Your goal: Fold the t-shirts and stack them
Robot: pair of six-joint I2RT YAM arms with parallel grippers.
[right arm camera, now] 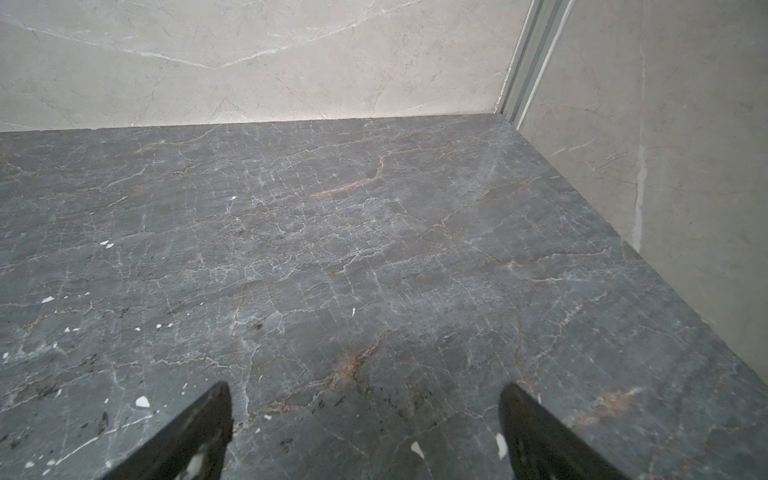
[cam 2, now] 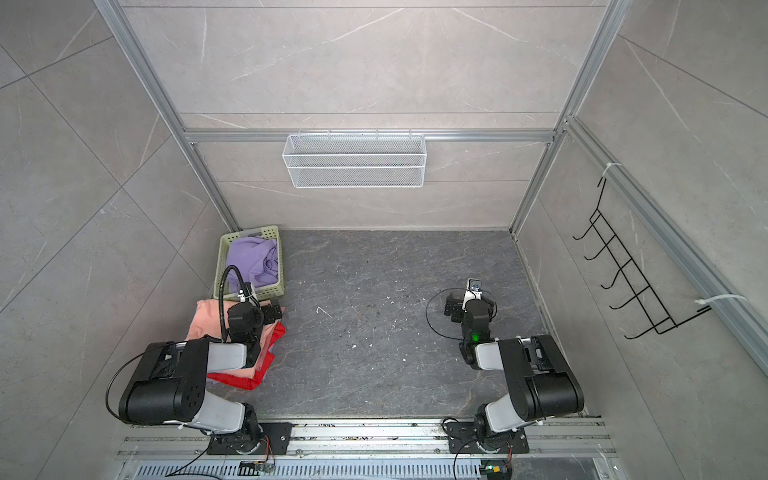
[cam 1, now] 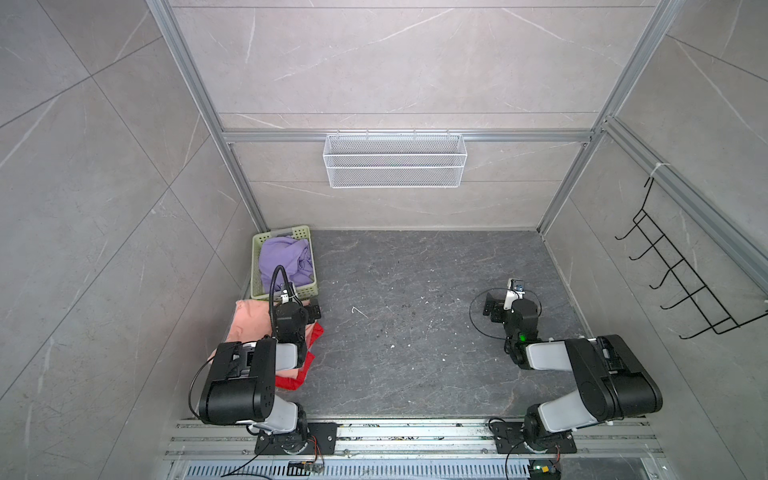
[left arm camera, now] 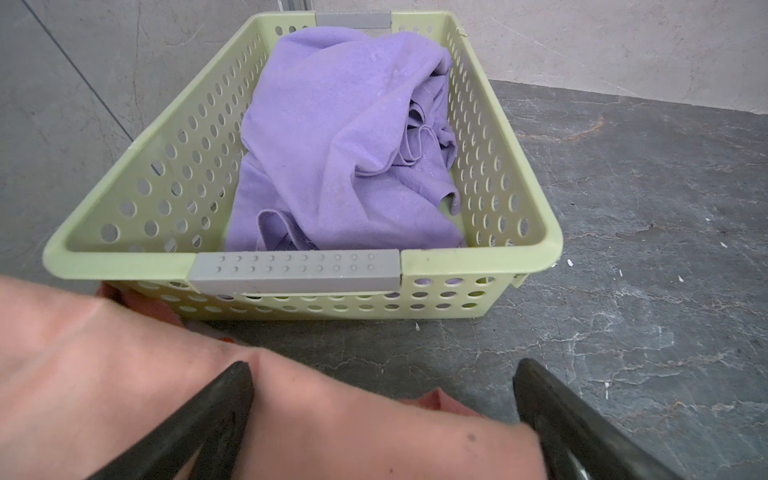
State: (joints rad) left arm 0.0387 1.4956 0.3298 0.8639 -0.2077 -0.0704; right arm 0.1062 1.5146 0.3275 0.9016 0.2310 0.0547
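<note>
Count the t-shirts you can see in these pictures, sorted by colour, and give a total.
lavender t-shirt, in the basket: 1
peach-pink t-shirt: 1
red t-shirt: 1
Total in view: 3

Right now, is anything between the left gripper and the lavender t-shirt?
Yes: the near wall of the basket, with its grey handle, stands between the open left gripper and the lavender t-shirt. From above, nothing visible covers the shirt.
</note>
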